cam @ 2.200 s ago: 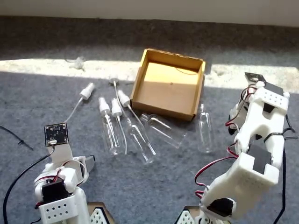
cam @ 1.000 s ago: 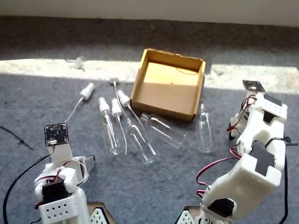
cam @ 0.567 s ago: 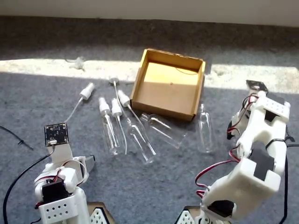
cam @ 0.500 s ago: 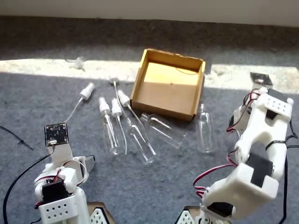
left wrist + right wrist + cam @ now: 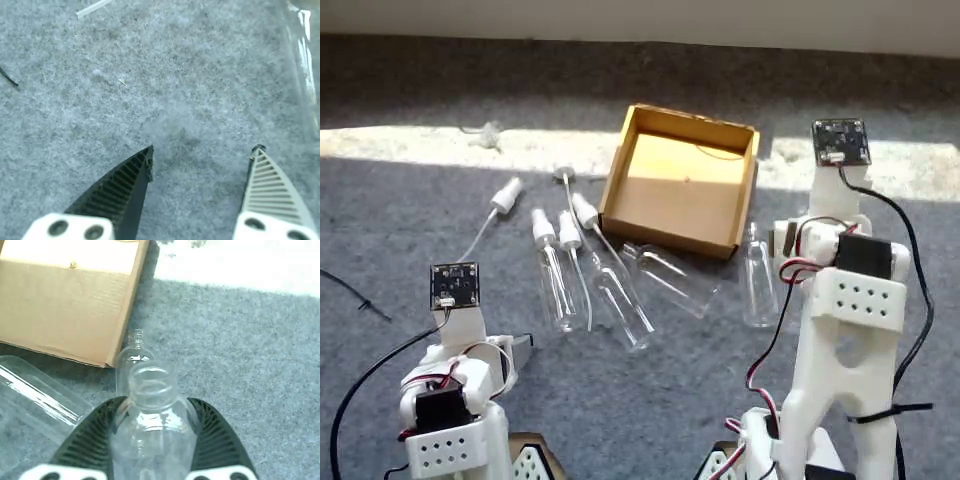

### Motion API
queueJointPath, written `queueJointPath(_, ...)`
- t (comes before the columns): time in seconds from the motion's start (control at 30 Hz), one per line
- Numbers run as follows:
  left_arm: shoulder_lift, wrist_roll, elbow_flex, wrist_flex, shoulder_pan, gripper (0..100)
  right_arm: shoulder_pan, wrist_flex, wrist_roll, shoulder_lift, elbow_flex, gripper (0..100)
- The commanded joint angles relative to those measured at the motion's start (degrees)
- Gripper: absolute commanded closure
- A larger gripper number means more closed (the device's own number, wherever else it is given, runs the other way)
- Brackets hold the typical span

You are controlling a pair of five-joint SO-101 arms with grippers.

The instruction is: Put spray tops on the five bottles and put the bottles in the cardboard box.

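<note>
My right gripper (image 5: 156,407) is shut on a clear bottle (image 5: 150,410) whose open neck has no top. Just beyond it a second topless bottle (image 5: 131,352) lies beside the cardboard box (image 5: 65,300). From above, the right gripper (image 5: 788,242) stands right of that lying bottle (image 5: 757,272), and the box (image 5: 745,190) stands empty. Three more bottles (image 5: 620,295) lie left of the lying one, one (image 5: 555,280) wearing a spray top. Loose spray tops (image 5: 507,192) with long tubes lie farther left. My left gripper (image 5: 200,155) is open over bare carpet, near the table's front left (image 5: 515,345).
Grey carpet covers the table, with a bright sunlit band (image 5: 420,145) behind the box. A thin black cable (image 5: 345,290) lies at the left edge. A bottle's side (image 5: 302,55) shows in the left wrist view.
The right arm has risen from a folded pose at the right edge and swung left, so its wrist is now beside the box's near right corner. The left arm shifted slightly.
</note>
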Motion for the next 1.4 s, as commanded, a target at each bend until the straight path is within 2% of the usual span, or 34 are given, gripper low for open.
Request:
queueJointPath(0.0, -0.1, -14.0, -0.7, -7.9, -4.2, 72, -0.9, -2.8, -0.2, -5.9, 3.5, 99.4)
queueJointPath(0.07, -0.1, -22.8, -3.6, -11.0, -7.6, 72, -1.1, -3.2, -0.1, -8.3, 6.2, 99.4)
queueJointPath(0.27, 1.0, -30.1, -17.5, -9.7, -11.4, 70, -5.8, -3.3, -0.4, -15.9, 15.2, 99.4)
queueJointPath(0.4, 10.7, -35.4, -29.0, -6.5, -13.3, 70, -10.3, -3.3, -0.5, -19.8, 19.6, 99.4)
queueJointPath(0.6, 44.0, -34.2, -57.6, -4.9, -12.0, 78, -10.9, -3.4, -0.5, -22.4, 23.2, 99.4)
queueJointPath(0.8, 83.0, -34.1, -96.6, 10.6, -2.9, 78, -10.9, -7.4, -0.6, -22.5, 27.6, 99.4)
queueJointPath(0.93, 103.7, -34.1, -117.9, 18.2, 5.3, 78, -10.9, -7.3, -0.9, -22.5, 27.9, 99.4)
queueJointPath(1.1, 124.0, -34.1, -135.8, 19.3, 9.9, 78, -10.9, -7.3, -2.5, -22.5, 28.1, 99.4)
queueJointPath(1.37, 149.1, -34.1, -157.3, 17.3, 8.7, 78, -10.9, -7.3, -2.5, -22.5, 28.2, 99.4)
